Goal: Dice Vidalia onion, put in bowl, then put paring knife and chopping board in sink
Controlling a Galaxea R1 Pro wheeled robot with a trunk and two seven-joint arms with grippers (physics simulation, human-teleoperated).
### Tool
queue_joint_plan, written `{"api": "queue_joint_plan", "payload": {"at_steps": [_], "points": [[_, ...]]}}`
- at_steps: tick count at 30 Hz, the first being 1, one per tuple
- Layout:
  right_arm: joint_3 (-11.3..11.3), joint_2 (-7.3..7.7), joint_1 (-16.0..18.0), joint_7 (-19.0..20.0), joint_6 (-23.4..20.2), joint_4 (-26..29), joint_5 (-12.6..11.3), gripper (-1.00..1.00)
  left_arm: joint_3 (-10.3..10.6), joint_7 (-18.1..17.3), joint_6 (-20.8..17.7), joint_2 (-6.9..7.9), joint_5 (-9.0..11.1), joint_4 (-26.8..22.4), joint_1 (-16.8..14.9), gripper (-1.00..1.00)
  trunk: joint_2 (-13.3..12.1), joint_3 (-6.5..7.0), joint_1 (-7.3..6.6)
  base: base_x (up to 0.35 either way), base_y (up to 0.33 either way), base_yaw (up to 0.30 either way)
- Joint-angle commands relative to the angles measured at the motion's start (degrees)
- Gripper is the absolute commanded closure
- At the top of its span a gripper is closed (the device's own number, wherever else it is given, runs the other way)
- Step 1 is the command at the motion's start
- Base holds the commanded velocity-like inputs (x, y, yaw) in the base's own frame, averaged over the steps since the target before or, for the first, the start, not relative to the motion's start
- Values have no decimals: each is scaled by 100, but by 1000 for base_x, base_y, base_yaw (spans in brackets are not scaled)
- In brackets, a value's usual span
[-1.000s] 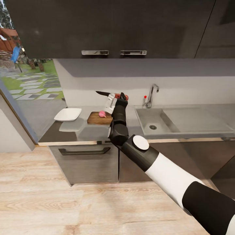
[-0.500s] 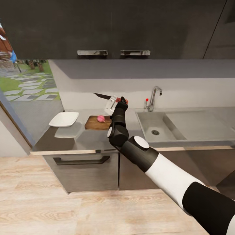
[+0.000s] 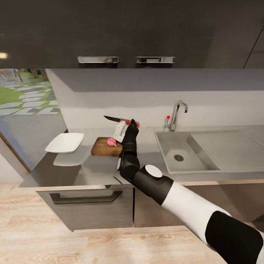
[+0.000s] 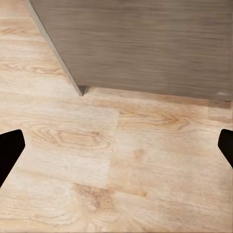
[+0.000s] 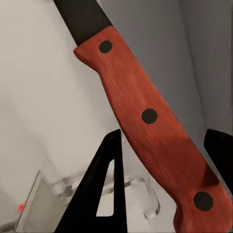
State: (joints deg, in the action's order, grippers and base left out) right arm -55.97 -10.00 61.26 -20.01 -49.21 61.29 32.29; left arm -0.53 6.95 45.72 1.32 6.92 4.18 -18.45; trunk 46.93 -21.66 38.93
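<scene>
My right gripper [image 3: 125, 124] is shut on the paring knife [image 3: 116, 119] and holds it in the air over the right end of the chopping board [image 3: 102, 148]; the dark blade points left. The right wrist view shows the red riveted handle of the paring knife [image 5: 150, 116] clamped between my gripper's [image 5: 165, 165] dark fingers. A small pinkish Vidalia onion [image 3: 111, 142] lies on the board. The white bowl [image 3: 65, 142] stands on the countertop [image 3: 91, 170] left of the board. The sink [image 3: 172, 167] lies to the right. My left gripper [image 4: 116, 145] is open above the wood floor.
A chrome tap [image 3: 178, 113] with a red knob stands behind the sink, and a drainboard [image 3: 227, 148] extends to its right. Dark wall cabinets [image 3: 128, 33] hang above the counter. Below the counter are grey cabinet fronts with a drawer handle [image 3: 85, 198]. A window opens at the left.
The camera has moved closer to the counter, so the whole view has shifted. The right gripper keeps the knife above the board's right end; the onion, board and bowl have not moved.
</scene>
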Motion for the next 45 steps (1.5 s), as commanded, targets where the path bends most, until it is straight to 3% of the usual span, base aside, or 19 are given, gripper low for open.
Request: {"api": "queue_joint_plan", "payload": {"at_steps": [1, 3, 7, 11, 15, 19, 36, 39, 45], "points": [[-164, 0, 3, -185, -31, -29, -61, 100, -1, -10, 33, 3, 20, 21, -10, -100, 5, -7, 4, 165, 0, 0], [-389, 0, -4, -451, -29, -55, -264, 100, 0, -10, 34, 6, 20, 21, -10, -100, 5, -7, 4, 87, 0, 0], [-545, 0, -8, -864, -28, -69, -726, 100, 0, -10, 34, 8, 20, 21, -10, -100, 5, -7, 4, 33, 0, 0], [-829, 0, -8, -1104, -27, -73, -941, 100, 0, -10, 34, 9, 20, 21, -10, -100, 5, -7, 4, 5, 0, 0], [-1040, 0, -9, -1151, -27, -73, -977, 100, 0, -10, 34, 15, 20, 21, -10, -100, 5, -7, 4, 1, 0, 0], [-1086, 0, -13, -1164, -27, -73, -985, 100, 0, -10, 34, 17, 20, 21, -10, -100, 5, -7, 4, 0, 0, 0], [-1109, 0, -169, -1356, -27, -73, -988, 100, 0, -10, 34, 18, 20, 21, -10, -100, 5, -7, 4, 0, 0, 0], [-1110, 0, -399, -1357, -26, -79, -986, 100, 0, -10, 34, 18, 20, 21, -10, -100, 5, -7, 4, 0, 0, 0], [-1109, 0, -474, -1358, -19, -95, -984, 100, 0, -10, 34, 18, 20, 21, -10, -100, 5, -7, 4, 0, 0, 0]]}}
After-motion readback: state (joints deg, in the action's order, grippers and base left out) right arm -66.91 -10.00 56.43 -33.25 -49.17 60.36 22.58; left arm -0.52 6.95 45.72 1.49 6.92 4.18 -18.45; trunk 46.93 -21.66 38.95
